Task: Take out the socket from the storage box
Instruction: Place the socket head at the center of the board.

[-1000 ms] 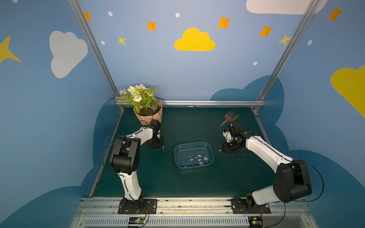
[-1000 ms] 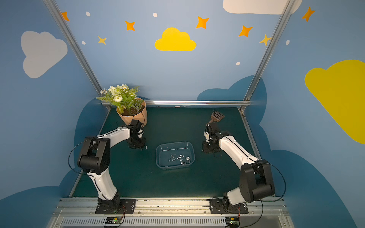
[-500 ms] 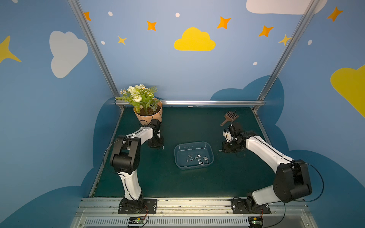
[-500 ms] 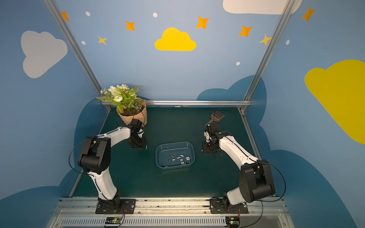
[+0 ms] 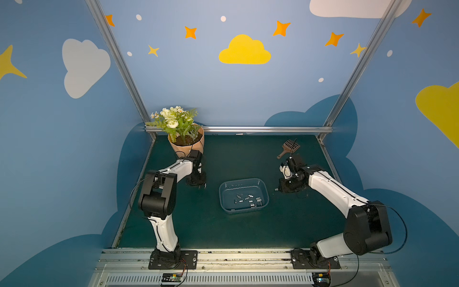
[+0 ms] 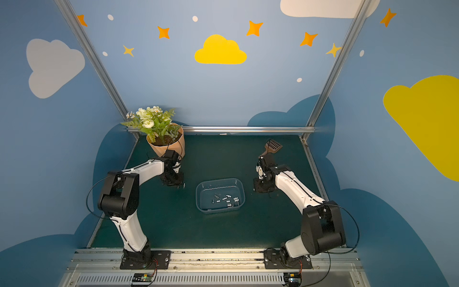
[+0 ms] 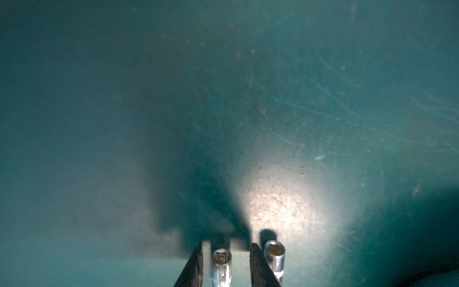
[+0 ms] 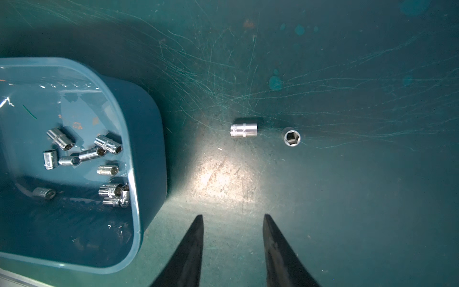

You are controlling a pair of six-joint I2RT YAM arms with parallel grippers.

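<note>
Blue walls painted with clouds and stars close in a dark green mat (image 5: 248, 228); the storage box (image 5: 221, 198) sits near the middle of it, between the two arms, in both top views; a peach flowerpot (image 5: 186, 149) stands at the far corner on the left arm's side, and a brown slotted scoop (image 5: 289, 146) lies near the far edge on the right arm's side.

Most of the boxed sockets (image 8: 104, 149) lie loose on the tub's floor, about nine of them in the right wrist view, gathered toward the wall nearer the right arm.

Down at the mat, the left gripper (image 7: 226, 246) is well apart from the box and in front of the flowerpot; its fingers (image 7: 195, 270) stand a little parted with the released socket (image 7: 221, 263) between them; a strip of mat shows on each side of it, so neither finger presses it; a neighbouring socket (image 7: 274, 258) sits just outside one finger, on the mat too.

Near the box's wall on the right arm's side, the right gripper (image 8: 232, 215) hangs low over the mat, fingers spread and nothing between them; ahead of its tips, outside the box, the socket on its side (image 8: 244, 130) and the socket on end (image 8: 292, 136), hex bore up, sit near each other but apart.
</note>
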